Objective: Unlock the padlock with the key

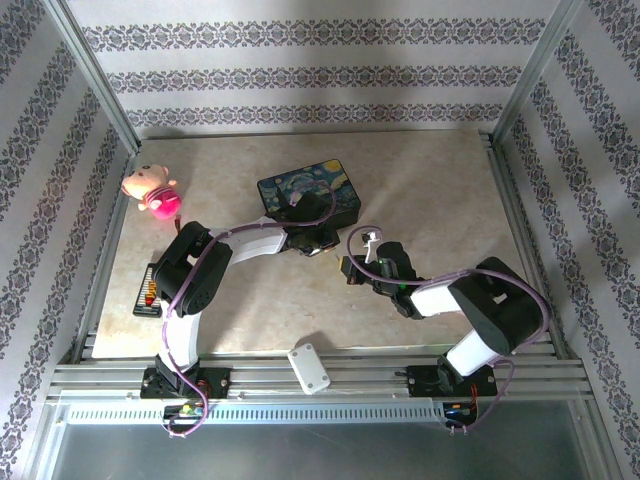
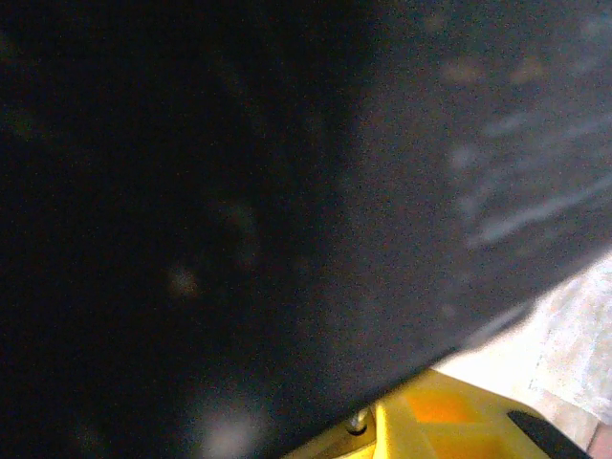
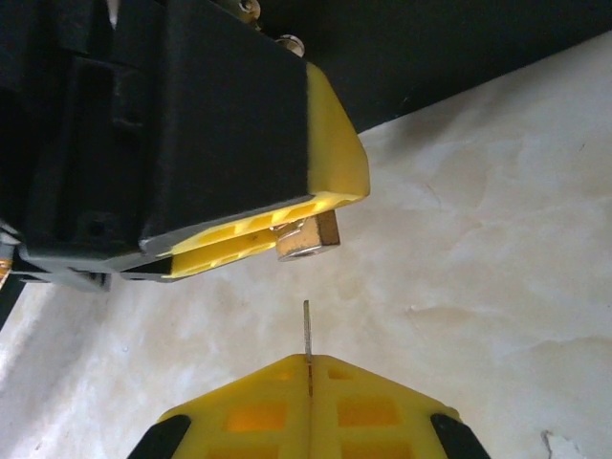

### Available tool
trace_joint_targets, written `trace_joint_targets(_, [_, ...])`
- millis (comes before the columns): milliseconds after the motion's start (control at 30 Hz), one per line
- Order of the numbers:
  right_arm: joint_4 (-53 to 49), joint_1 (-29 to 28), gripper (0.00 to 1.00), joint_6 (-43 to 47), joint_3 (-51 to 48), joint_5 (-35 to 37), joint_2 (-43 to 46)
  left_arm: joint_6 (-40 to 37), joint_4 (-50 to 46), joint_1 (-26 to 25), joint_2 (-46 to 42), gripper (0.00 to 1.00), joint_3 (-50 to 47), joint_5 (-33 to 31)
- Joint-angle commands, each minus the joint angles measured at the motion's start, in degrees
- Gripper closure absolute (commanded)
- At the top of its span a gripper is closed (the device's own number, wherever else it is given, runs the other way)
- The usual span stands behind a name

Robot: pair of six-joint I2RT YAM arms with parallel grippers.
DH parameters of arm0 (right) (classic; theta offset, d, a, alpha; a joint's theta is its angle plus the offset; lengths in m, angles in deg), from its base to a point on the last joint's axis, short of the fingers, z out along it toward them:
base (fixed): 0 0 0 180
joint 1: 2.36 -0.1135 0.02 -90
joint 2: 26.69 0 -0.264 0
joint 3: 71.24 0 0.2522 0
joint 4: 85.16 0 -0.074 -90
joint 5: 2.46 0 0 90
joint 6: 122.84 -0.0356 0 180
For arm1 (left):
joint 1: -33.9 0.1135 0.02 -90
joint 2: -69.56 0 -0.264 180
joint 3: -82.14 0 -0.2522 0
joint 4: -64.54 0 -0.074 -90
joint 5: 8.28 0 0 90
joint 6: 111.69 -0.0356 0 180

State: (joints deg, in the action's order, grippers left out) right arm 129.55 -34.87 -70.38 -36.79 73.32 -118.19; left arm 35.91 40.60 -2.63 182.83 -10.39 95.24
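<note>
The small brass padlock [image 3: 308,239] hangs just above the table, and my left gripper's yellow fingers [image 3: 337,158] are shut on it. Its underside faces the key [image 3: 307,330], a thin silvery blade standing edge-on. My right gripper [image 3: 309,361] is shut on that key, whose tip stops a short gap below the padlock. From above, the left gripper [image 1: 322,247] and the right gripper [image 1: 349,267] meet nose to nose at mid-table, just in front of the dark blue painted tin [image 1: 310,192]. In the left wrist view one yellow finger [image 2: 430,416] shows under the tin's dark wall [image 2: 239,191].
A pink plush toy [image 1: 152,188] lies at the back left. A dark flat object with coloured marks [image 1: 148,290] sits beside the left arm's elbow. A small white box [image 1: 309,367] rests on the front rail. Metal frame rails [image 1: 520,230] border the marbled tabletop.
</note>
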Motion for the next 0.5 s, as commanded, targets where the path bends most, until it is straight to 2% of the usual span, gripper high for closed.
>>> trace_joint_targets(0, [9.36,-0.45,1.0,-1.88,-0.65,0.88,-3.37,3.15,4.12,1.36,-1.06,0.67,-0.94,1.56])
trace_joint_targets(167, [19.97,-0.49,1.0,-4.18,-2.78,0.29,-9.77,4.79,5.87,1.9,-1.12,0.67,-2.14,2.91])
trace_joint_targets(467, [29.92,-1.06,1.0,-4.32,-4.43,2.59,-14.2,7.11,8.27,2.34,-0.87,0.67,-3.16,4.33])
